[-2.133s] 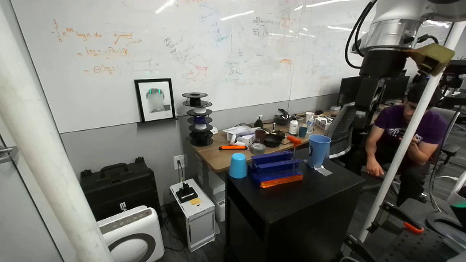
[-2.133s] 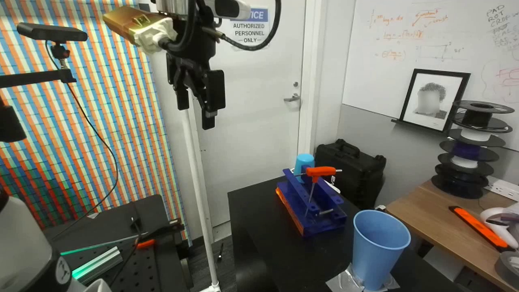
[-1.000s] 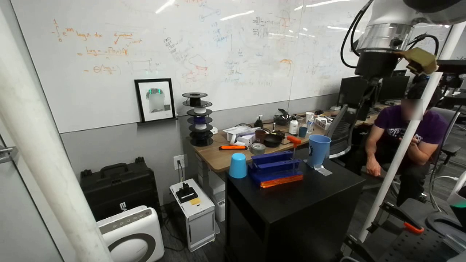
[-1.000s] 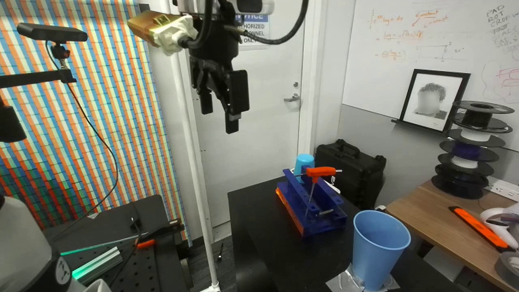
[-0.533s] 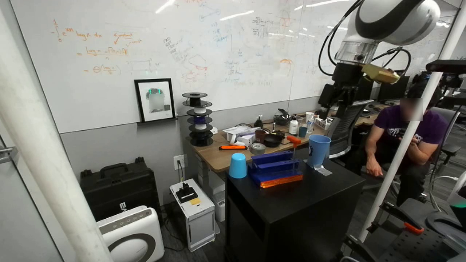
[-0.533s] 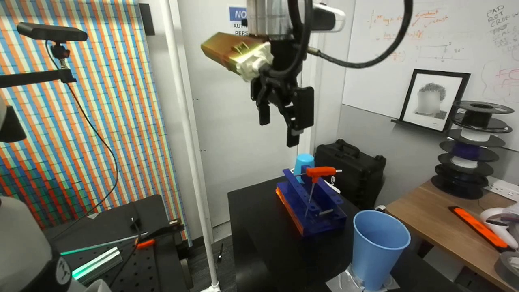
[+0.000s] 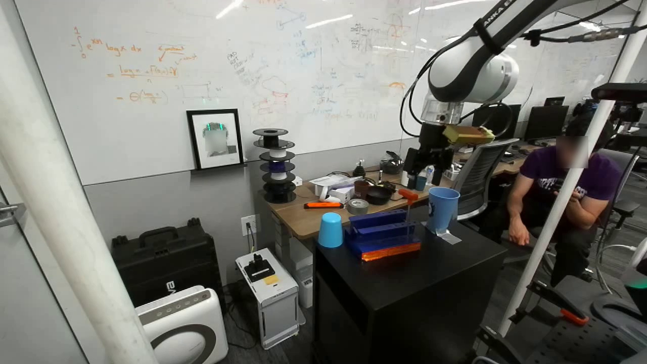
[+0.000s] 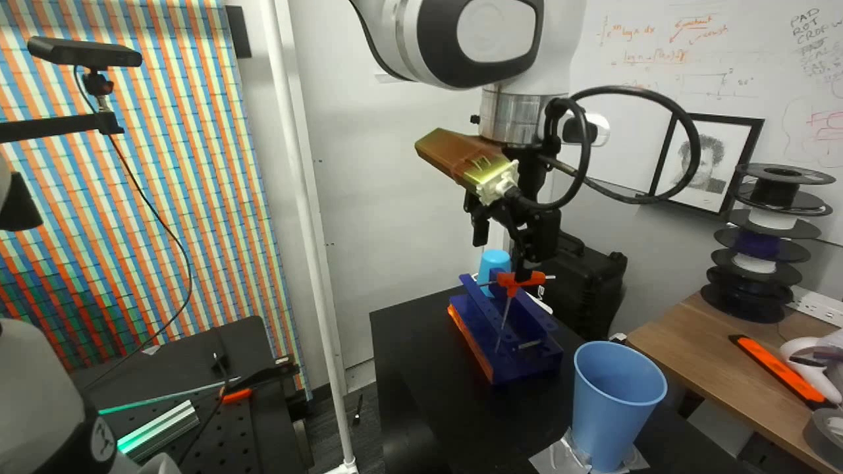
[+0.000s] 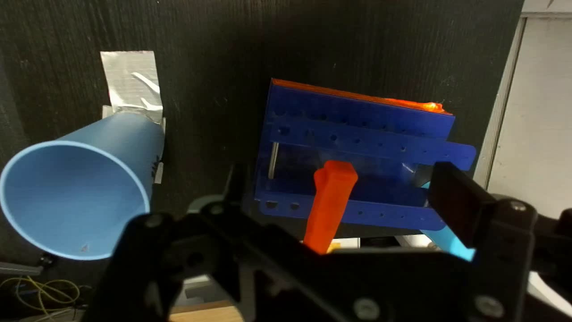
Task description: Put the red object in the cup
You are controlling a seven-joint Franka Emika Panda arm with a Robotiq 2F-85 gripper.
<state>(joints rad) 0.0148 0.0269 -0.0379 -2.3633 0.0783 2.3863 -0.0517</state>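
The red object is a T-handle tool with a red-orange handle (image 7: pixel 408 195) (image 8: pixel 522 278) (image 9: pixel 328 210). Its thin metal shaft stands upright in a blue rack (image 7: pixel 374 244) (image 8: pixel 527 370) (image 9: pixel 380 145). The blue cup (image 7: pixel 443 208) (image 8: pixel 609 421) (image 9: pixel 136 138) stands upright, mouth up, beside the rack. Silver tape (image 9: pixel 129 80) lies at its base. My gripper (image 7: pixel 424 179) (image 8: pixel 502 255) (image 9: pixel 338 179) is open and empty above the rack. In the wrist view the handle shows between the spread fingers, its lower end hidden behind the gripper body. I cannot tell the height gap exactly.
A cyan upside-down cup (image 7: pixel 331 230) (image 8: pixel 494 262) (image 9: pixel 451 241) stands at the rack's far end. All stand on a black cabinet (image 7: pixel 429 275). A cluttered wooden desk (image 7: pixel 303 222) adjoins it. White poles (image 7: pixel 551 217) and a seated person (image 7: pixel 566 182) are nearby.
The arm has swung across and down, from high beside the cabinet to just above the rack. The gripper stays open. The tool, rack and cups have not moved.
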